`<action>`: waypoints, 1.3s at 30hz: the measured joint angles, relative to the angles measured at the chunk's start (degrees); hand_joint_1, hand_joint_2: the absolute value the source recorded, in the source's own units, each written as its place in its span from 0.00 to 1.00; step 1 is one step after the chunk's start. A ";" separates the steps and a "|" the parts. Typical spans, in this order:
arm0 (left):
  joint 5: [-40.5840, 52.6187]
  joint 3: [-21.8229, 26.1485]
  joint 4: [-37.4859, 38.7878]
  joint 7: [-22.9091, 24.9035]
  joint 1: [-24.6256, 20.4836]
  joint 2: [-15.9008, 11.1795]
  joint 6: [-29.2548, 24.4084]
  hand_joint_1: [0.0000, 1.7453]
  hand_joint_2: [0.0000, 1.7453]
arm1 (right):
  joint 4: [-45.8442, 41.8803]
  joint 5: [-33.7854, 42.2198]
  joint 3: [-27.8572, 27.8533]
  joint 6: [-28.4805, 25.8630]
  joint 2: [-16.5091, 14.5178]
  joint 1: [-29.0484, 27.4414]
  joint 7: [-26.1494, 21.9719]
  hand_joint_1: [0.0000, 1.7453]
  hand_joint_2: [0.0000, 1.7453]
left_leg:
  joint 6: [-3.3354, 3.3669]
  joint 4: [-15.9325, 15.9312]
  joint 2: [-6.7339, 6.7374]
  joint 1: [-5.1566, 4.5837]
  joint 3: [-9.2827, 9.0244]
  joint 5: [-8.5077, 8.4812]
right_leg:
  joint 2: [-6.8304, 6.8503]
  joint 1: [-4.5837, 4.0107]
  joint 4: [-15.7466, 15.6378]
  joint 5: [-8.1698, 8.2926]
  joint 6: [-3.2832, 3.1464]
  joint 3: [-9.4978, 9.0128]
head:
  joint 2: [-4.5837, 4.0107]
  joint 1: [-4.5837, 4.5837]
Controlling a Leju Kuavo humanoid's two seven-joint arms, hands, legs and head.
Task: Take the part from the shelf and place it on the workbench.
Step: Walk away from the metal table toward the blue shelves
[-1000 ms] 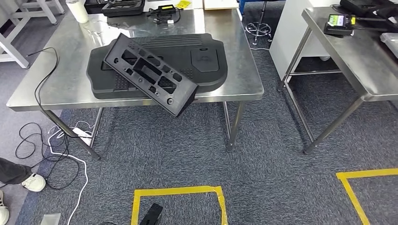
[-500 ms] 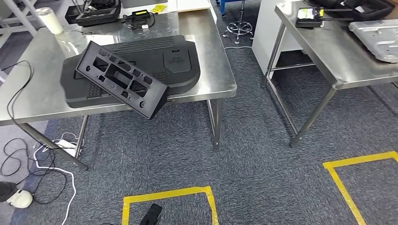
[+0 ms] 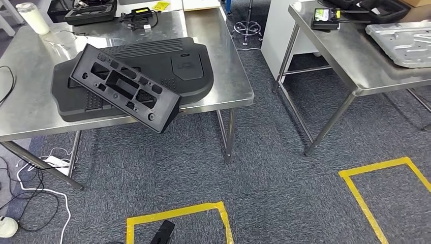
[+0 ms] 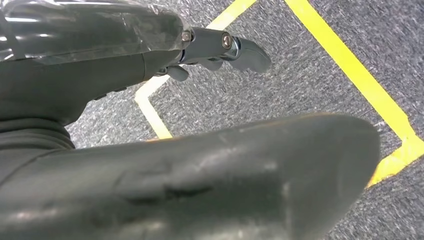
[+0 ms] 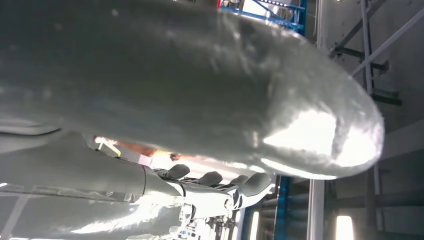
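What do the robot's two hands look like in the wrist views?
The left hand has a thick, smooth dark grey thumb, a clear glossy film over its cover and darker fingers with small screws. The right hand looks alike, with a shiny grey thumb and dark, rounded fingertips.

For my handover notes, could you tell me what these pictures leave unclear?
- Left hand, left wrist view: nearest finger partly hides the others.
- Right hand, right wrist view: glare washes out its fingers.
- Silver plate, head view: cut off by the edge.
- Small screen: too small to read.
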State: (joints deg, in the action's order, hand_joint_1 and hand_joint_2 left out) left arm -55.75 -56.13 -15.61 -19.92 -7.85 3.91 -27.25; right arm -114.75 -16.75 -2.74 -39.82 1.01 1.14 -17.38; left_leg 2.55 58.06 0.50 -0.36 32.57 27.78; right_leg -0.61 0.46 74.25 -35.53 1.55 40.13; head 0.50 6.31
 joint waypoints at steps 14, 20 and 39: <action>0.37 0.00 0.01 0.22 -0.04 -0.02 0.65 0.00 0.00 | -0.09 0.91 0.28 0.00 0.00 0.35 0.35 0.00 0.00 | -3.12 16.20 -0.13 0.53 6.37 8.29 | -0.35 0.06 -17.23 7.81 -2.72 -8.27 | -0.01 0.42; 0.39 0.00 0.01 0.27 -0.04 -0.02 0.65 0.00 0.00 | -0.09 1.32 0.41 0.00 -0.02 0.40 0.05 0.00 0.00 | -3.44 2.23 -2.14 1.36 0.29 0.74 | -2.71 0.37 -16.32 7.26 -1.56 -8.13 | 0.00 0.40; 0.30 0.00 0.01 0.17 -0.03 0.05 0.06 0.00 0.00 | -0.14 1.29 0.47 -0.01 -0.02 0.56 -0.11 0.00 0.00 | -2.26 0.70 4.11 -0.14 -0.81 1.08 | 2.35 -0.49 -16.88 7.47 -1.81 -8.14 | -0.01 -0.20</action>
State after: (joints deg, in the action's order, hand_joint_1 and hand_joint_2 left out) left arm -55.45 -56.13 -15.61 -19.75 -7.88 3.96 -27.20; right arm -114.89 -15.46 -2.27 -39.83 0.99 1.70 -17.49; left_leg 0.30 58.77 4.61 -0.50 31.76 28.86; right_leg 1.74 -0.03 57.37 -28.07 -0.26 31.99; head 0.49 6.11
